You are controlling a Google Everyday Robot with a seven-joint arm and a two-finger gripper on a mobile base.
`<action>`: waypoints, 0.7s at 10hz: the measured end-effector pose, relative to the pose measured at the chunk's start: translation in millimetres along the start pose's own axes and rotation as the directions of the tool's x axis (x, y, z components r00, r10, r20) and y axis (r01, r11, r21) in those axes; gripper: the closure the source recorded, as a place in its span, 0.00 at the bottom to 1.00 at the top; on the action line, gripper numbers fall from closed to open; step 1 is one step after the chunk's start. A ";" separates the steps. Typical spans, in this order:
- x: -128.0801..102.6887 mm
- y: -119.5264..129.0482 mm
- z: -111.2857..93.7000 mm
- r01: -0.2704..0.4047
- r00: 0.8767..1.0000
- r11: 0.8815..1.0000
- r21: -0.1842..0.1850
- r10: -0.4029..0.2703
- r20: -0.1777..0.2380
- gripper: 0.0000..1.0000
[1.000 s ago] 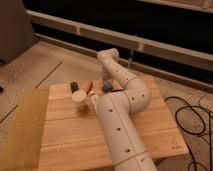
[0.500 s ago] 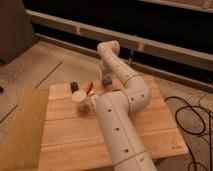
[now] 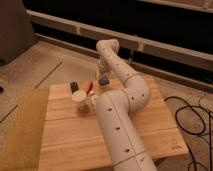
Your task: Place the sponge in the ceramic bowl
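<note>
One sponge hangs in the end effector beyond the cup

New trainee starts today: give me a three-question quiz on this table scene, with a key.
1. True or false: the small blue-grey sponge block is at the gripper, near the wooden table's far edge.
2. Nearer the small white cylindrical cup: A, the small black block; B, the sponge?
3. In the picture, the orange-red item lies ___ of the black block.
Key: 1 true; 2 A; 3 right.
</note>
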 end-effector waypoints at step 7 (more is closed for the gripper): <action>6.3 -4.3 -40.4 -0.066 0.996 0.998 0.020 0.064 0.069 1.00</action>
